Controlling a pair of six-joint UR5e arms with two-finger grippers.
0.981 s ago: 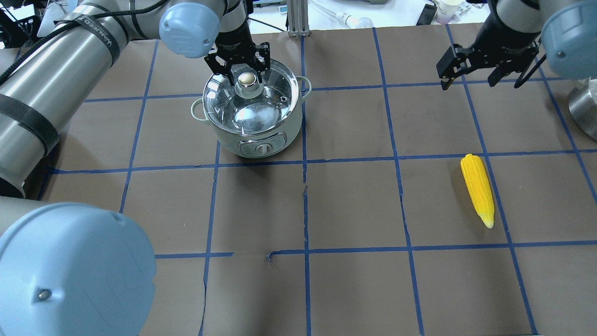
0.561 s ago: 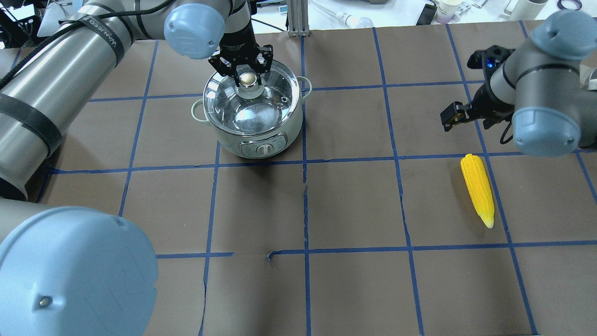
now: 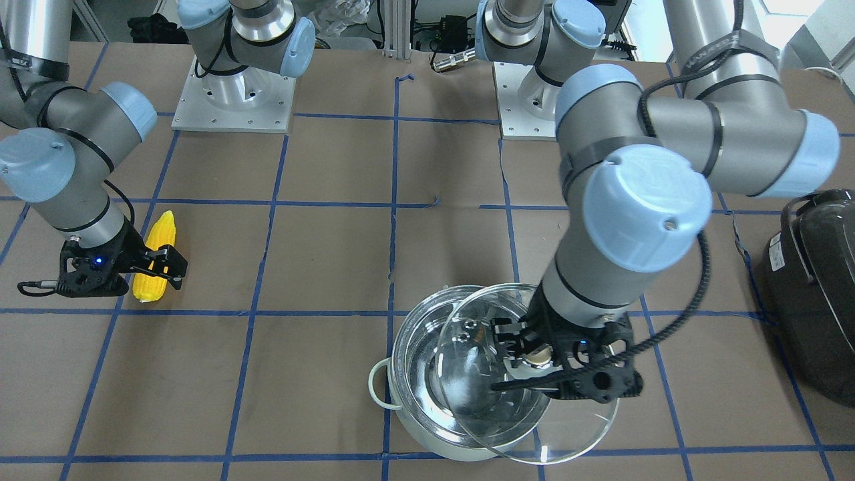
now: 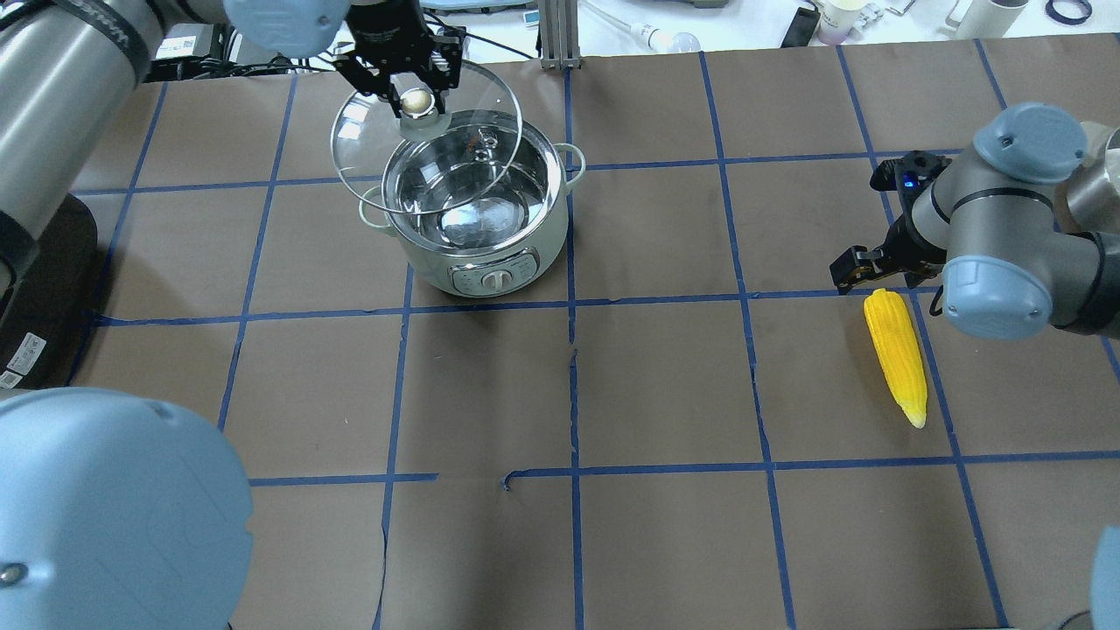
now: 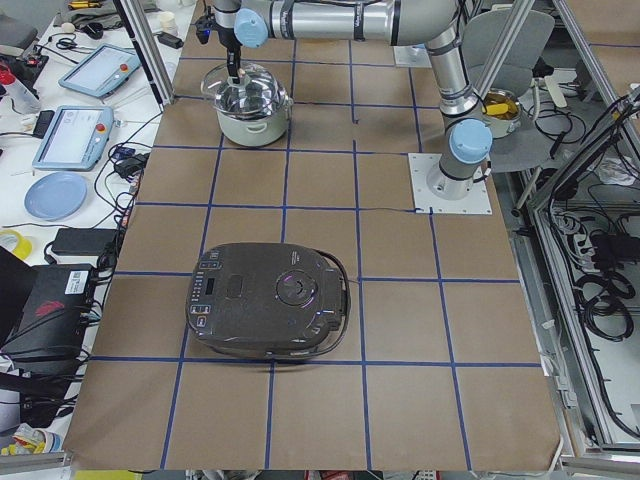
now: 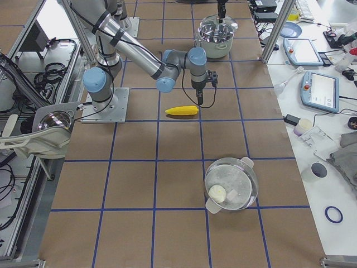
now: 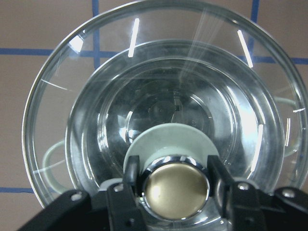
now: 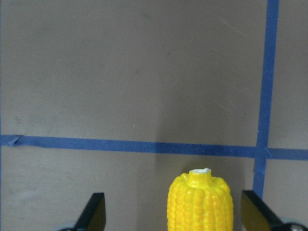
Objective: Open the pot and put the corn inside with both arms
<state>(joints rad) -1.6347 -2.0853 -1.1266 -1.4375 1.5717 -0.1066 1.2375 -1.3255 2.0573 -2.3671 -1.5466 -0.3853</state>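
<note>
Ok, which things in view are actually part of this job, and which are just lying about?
In the job:
- pot, uncovered
- glass lid, held by its knob in the left end effector
- corn, lying flat
- right end effector, open either side of the corn's blunt end

Lying about:
- black electric cooker
- second lidded pot

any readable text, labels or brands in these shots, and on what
Nothing reads clearly.
Arm strap: white lettering, too small to read.
Pot, control panel: markings too small to read.
Black appliance, white sticker: print blurred.
</note>
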